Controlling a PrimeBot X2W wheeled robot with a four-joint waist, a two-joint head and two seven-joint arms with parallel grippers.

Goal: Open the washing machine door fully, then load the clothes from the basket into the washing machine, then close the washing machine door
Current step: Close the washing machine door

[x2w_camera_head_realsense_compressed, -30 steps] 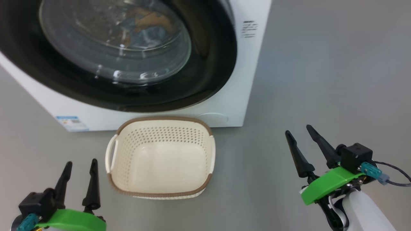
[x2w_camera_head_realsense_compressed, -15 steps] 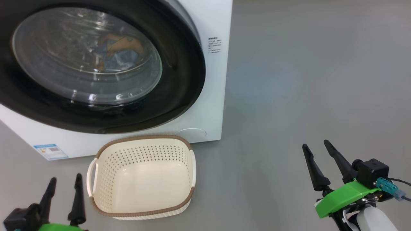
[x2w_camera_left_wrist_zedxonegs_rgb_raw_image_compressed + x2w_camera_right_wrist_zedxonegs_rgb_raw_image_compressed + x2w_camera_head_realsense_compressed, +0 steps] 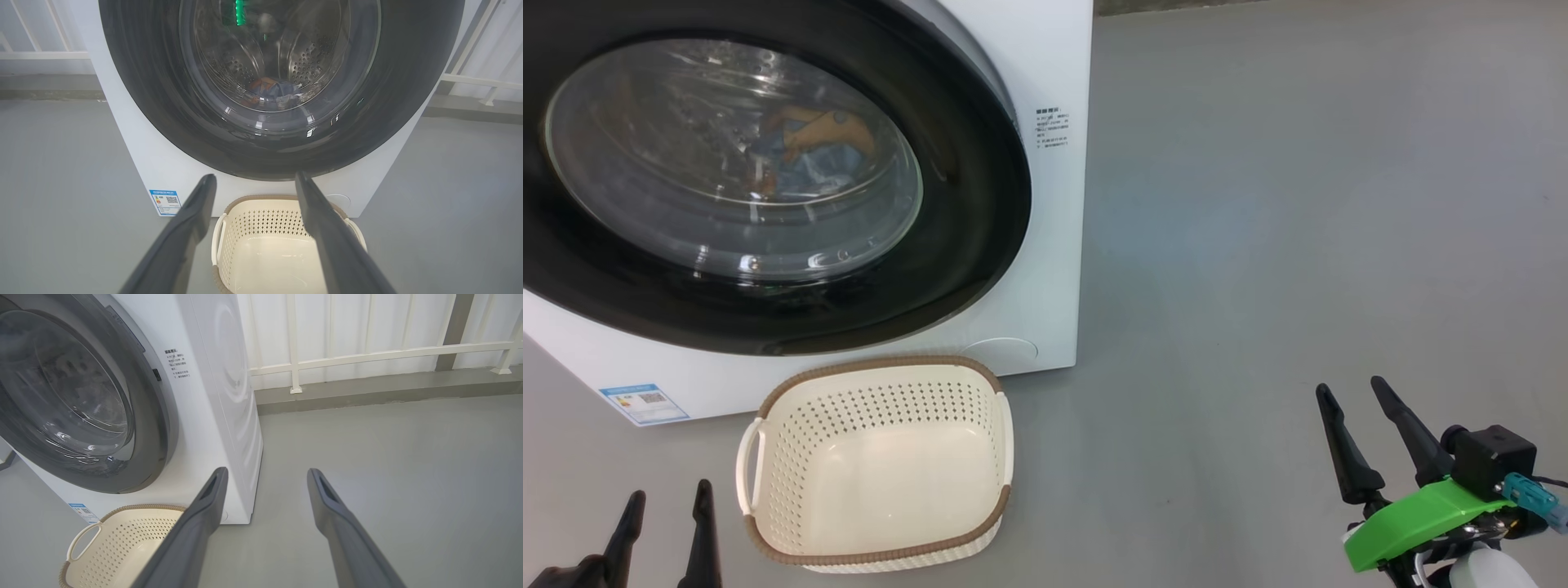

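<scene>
The white washing machine [image 3: 1058,73] stands on the floor with its black-rimmed round door [image 3: 968,245] shut flat against the front. Through the glass the clothes [image 3: 809,147] lie in the drum, blue and orange, and the left wrist view shows those clothes [image 3: 271,92] too. The cream basket [image 3: 874,461] sits on the floor just before the machine with nothing in it. My left gripper [image 3: 666,498] stands open at the lower left, beside the basket's handle. My right gripper [image 3: 1352,392] stands open over bare floor at the lower right, well clear of the machine.
Grey floor [image 3: 1298,204] stretches to the right of the machine. A white railing [image 3: 367,355] and a low kerb run along the back wall. A small blue label [image 3: 645,403] is on the machine's lower left front.
The head camera has turned, so the machine and basket sit further left and lower in the picture. Both grippers show lower in view and stay open.
</scene>
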